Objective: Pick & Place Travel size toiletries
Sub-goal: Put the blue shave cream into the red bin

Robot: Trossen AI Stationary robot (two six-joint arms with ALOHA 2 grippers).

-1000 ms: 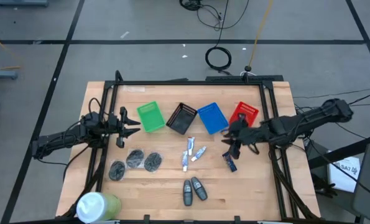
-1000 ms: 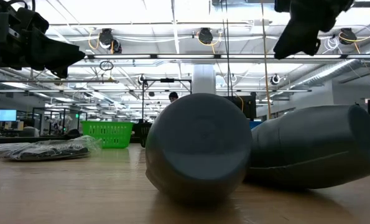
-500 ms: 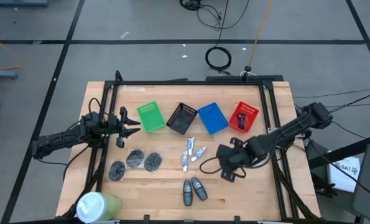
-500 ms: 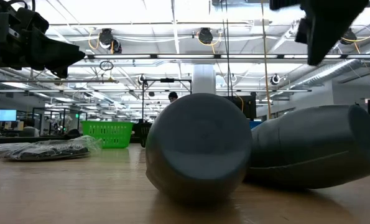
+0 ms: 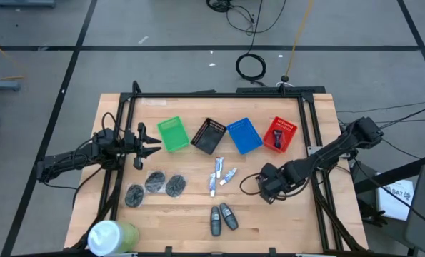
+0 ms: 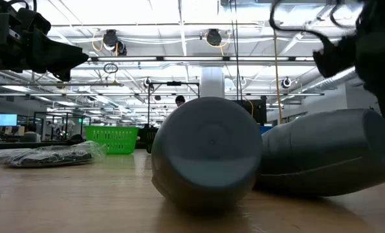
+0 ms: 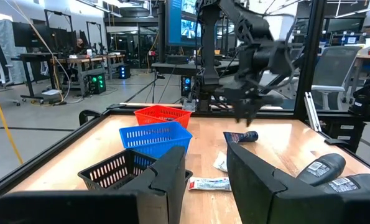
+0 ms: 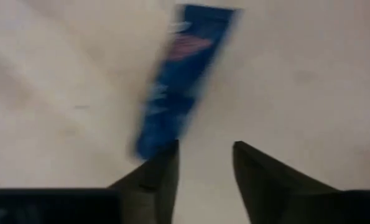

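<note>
A dark blue tube lies flat on the table, and my right gripper hangs just over its near end, pointing down, open. From above, my right gripper hides that tube. The left wrist view shows the blue tube under it, with a gap between. Three round dark bundles lie at the left, small white tubes in the middle and two grey bottles near the front edge. My left gripper waits open beside the green basket.
Black, blue and red baskets stand in a row beyond the toiletries, to the right of the green basket. A large white-and-green cylinder lies at the near left corner. Bare wood lies to the right of the grey bottles.
My right gripper has left the red basket's side, moved toward the table's near edge and sunk toward the table. It has tipped from a slant until it points straight down over the blue tube, which has stayed where it lay.
</note>
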